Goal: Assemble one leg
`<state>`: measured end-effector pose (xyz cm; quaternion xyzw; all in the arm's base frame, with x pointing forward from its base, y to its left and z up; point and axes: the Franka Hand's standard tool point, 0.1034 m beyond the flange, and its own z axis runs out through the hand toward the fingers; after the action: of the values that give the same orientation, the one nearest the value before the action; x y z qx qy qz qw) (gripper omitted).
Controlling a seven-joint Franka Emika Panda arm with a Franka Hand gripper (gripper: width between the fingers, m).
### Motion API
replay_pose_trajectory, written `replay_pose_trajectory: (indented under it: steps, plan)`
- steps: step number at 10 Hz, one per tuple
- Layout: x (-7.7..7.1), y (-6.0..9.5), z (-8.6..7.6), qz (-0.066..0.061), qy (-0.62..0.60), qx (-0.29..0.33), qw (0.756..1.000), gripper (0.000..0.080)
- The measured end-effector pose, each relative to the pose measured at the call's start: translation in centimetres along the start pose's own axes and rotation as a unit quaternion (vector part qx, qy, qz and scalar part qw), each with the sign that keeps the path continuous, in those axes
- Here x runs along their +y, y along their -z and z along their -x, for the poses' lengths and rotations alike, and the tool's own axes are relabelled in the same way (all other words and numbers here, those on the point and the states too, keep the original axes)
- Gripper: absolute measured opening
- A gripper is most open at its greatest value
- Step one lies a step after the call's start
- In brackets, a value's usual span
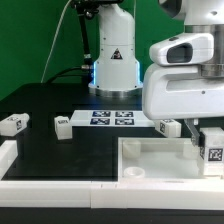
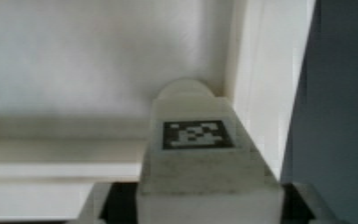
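Observation:
In the exterior view my gripper hangs at the right, shut on one white leg with a square tag. It holds the leg upright over the right corner of the large white tabletop. In the wrist view the held leg fills the middle. It is clamped between my gripper's dark fingers, and its rounded end points at the tabletop's inner corner beside the raised rim. Three more legs lie on the black table: one at the far left, one beside it, one behind the tabletop.
The marker board lies flat in front of the robot base. A low white wall runs along the table's front and left edge. A round hole shows in the tabletop's front left corner.

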<state>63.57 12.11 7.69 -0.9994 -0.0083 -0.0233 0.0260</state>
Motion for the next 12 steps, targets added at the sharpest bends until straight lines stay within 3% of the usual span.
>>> replay_pose_trajectory:
  steps: [3, 5, 8, 9, 10, 11, 12]
  plan:
    - [0.27, -0.13, 0.02, -0.004, -0.251, -0.002, 0.968, 0.0292]
    - [0.52, -0.17, -0.04, -0.008, -0.427, -0.002, 0.904, 0.0292]
    - [0.59, -0.17, 0.0, -0.01, -0.561, -0.006, 0.828, 0.0292]
    - [0.46, -0.17, 0.01, -0.01, -0.565, -0.007, 0.825, 0.0333]
    - [0.44, -0.17, 0.01, -0.011, -0.529, -0.006, 0.849, 0.0557]
    - [0.29, -0.16, -0.06, -0.012, -0.516, -0.004, 0.856, 0.0557]
    - [0.12, -0.22, 0.05, -0.009, -0.465, -0.003, 0.885, 0.0621]
